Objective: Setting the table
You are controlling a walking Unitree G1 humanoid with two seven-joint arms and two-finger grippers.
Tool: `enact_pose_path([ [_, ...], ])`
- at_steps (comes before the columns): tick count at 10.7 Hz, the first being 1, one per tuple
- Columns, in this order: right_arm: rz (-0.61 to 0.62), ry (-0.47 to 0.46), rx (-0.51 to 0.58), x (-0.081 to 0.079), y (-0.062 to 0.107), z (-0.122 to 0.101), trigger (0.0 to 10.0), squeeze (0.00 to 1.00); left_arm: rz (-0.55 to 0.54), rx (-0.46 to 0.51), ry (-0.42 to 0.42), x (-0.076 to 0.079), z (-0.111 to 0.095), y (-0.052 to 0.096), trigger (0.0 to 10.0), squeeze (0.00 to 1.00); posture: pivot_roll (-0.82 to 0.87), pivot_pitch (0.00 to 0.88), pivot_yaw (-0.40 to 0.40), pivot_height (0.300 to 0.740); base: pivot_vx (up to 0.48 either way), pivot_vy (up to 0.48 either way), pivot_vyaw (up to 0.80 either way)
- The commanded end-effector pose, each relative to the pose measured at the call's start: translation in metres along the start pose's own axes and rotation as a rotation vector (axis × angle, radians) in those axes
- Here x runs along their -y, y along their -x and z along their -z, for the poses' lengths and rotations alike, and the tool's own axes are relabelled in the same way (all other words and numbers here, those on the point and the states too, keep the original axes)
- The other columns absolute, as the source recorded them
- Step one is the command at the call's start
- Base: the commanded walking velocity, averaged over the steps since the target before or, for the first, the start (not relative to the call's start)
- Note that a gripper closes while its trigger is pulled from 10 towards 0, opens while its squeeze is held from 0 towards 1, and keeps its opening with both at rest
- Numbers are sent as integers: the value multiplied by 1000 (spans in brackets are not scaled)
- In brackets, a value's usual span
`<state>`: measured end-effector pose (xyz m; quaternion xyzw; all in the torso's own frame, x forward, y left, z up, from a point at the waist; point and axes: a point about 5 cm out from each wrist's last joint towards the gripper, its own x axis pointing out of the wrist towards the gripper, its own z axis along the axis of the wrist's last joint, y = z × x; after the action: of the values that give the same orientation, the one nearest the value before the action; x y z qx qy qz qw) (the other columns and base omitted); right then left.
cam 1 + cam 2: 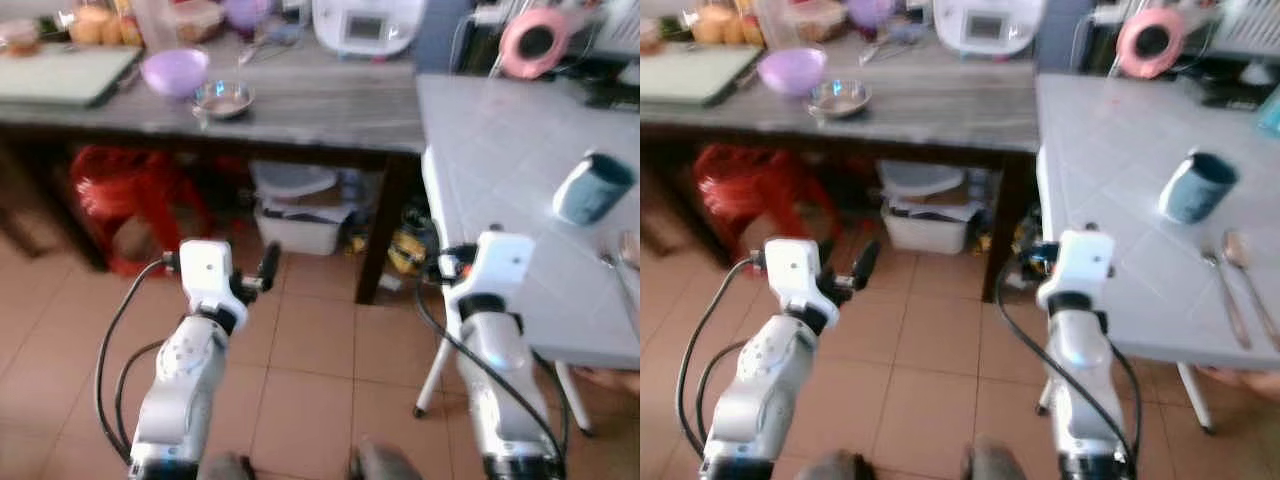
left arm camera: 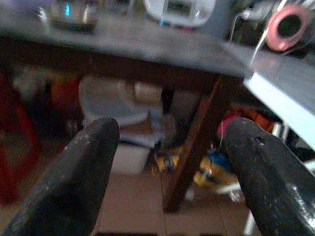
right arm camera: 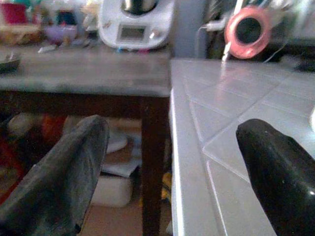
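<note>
A blue cup (image 1: 1196,187) stands on the white tiled table (image 1: 1110,150) at my right. Two metal utensils, one a spoon (image 1: 1240,255), lie beside the cup nearer the table's front edge. My left gripper (image 2: 170,130) is open and empty, held over the tile floor and facing the dark counter's underside. My right gripper (image 3: 170,128) is also open and empty, level with the near corner of the white table, well short of the cup.
A dark wooden counter (image 1: 300,110) runs along the back with a purple bowl (image 1: 174,72), a metal bowl (image 1: 224,98) and a white appliance (image 1: 366,25). Beneath it sit stacked red stools (image 1: 125,195) and plastic containers (image 1: 295,215). A pink ring (image 1: 533,40) stands behind the white table.
</note>
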<state>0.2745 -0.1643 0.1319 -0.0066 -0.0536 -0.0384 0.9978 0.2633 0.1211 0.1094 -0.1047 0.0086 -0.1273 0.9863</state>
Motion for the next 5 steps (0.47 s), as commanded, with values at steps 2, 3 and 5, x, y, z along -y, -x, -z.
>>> enact_pose_path([
  [2,-25,-24,-7,-3,1,1,10000,1000,14,-2,-5,0,-2,2,10000,0,-64,145,13,740,0,-465,0],
  [3,-22,-18,-3,-3,1,0,10000,1000,21,-4,-3,1,-2,2,10000,0,-66,146,15,740,0,-465,0],
  [5,-25,-10,-3,-2,-1,0,10000,0,28,-6,-5,1,-2,2,10000,0,-69,153,17,740,0,-465,0],
])
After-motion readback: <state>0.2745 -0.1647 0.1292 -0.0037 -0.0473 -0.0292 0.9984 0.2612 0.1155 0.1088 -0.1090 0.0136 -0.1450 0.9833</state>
